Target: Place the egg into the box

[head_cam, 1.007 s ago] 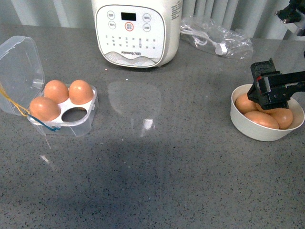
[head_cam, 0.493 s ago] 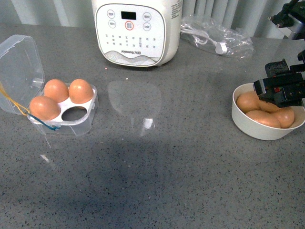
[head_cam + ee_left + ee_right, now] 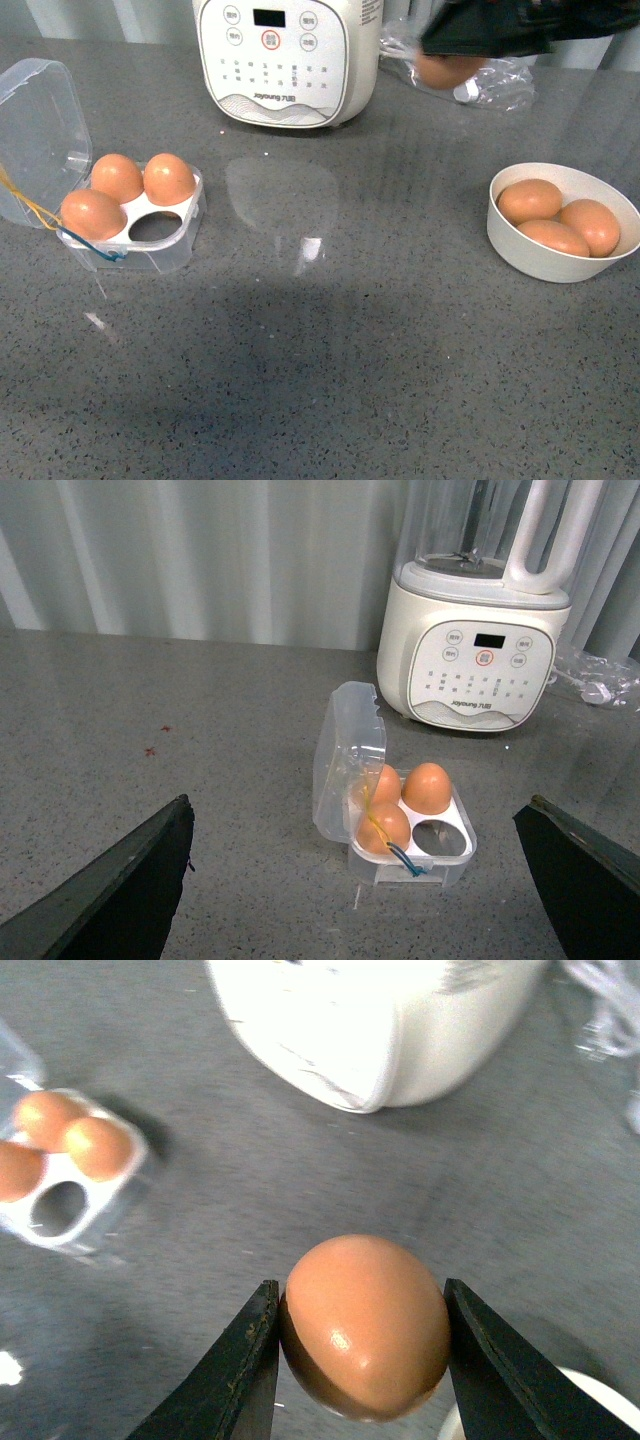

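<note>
Up by the top edge of the front view, the right hand (image 3: 365, 1332) is pinching the egg (image 3: 365, 1325) between its two dark fingers (image 3: 240, 1370), one on each side of the shell. The egg hangs in the air well apart from both the box (image 3: 178, 245) and the bowl (image 3: 520, 250). In the front view it shows as a blur in front of the clear bag (image 3: 500, 85), just right of the blender (image 3: 285, 60).

The box sits on the grey speckled desk (image 3: 330, 380) with its clear lid (image 3: 40, 130) swung open. Three eggs fill three of its slots, and the fourth slot (image 3: 155, 228), the near one on the bowl's side, is bare. Yellow and blue elastic loops trail at the box's left end. The white bowl stands on the desk to the right and holds three more eggs, touching each other.

The blender's white panel carries the word "Joyoung" beneath its rows of buttons, followed by small characters. There is a dark display window at the top and a red-ringed button under it. The button labels are too small to read.

The left hand (image 3: 356, 801) is spread wide and grips nothing, with the box in view between its fingers.
</note>
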Robot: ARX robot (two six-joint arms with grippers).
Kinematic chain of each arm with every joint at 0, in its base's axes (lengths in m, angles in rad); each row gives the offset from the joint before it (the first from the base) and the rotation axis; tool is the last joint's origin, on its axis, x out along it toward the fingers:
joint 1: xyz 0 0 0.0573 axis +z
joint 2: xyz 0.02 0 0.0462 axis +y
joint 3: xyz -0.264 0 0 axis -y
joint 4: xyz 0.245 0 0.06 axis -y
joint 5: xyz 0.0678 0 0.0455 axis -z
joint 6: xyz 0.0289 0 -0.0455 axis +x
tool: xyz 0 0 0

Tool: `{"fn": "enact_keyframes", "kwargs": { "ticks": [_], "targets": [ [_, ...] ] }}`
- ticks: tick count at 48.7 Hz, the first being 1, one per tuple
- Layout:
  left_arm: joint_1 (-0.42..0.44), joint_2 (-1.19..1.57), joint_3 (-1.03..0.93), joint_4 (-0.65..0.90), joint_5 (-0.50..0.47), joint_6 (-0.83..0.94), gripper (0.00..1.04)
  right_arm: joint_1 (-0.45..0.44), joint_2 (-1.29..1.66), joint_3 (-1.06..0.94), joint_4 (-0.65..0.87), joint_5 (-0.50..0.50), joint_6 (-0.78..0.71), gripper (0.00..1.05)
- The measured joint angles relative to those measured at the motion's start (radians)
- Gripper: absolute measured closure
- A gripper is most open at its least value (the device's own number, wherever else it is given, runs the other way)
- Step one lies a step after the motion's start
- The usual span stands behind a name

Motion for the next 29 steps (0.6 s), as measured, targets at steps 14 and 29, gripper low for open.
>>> {"fn": "enact_keyframes", "kwargs": {
  "ticks": [14, 29],
  "targets": [
    [0.000, 0.000, 0.000, 0.000, 0.000, 0.000, 0.07, 0.209, 0.235, 0.220, -0.033, -0.065, -0.033, 0.64],
    [0.000, 0.000, 0.000, 0.000, 0.000, 0.000, 0.07, 0.299, 0.420, 0.396, -0.107, -0.074, -0.043, 0.64]
  ]
}}
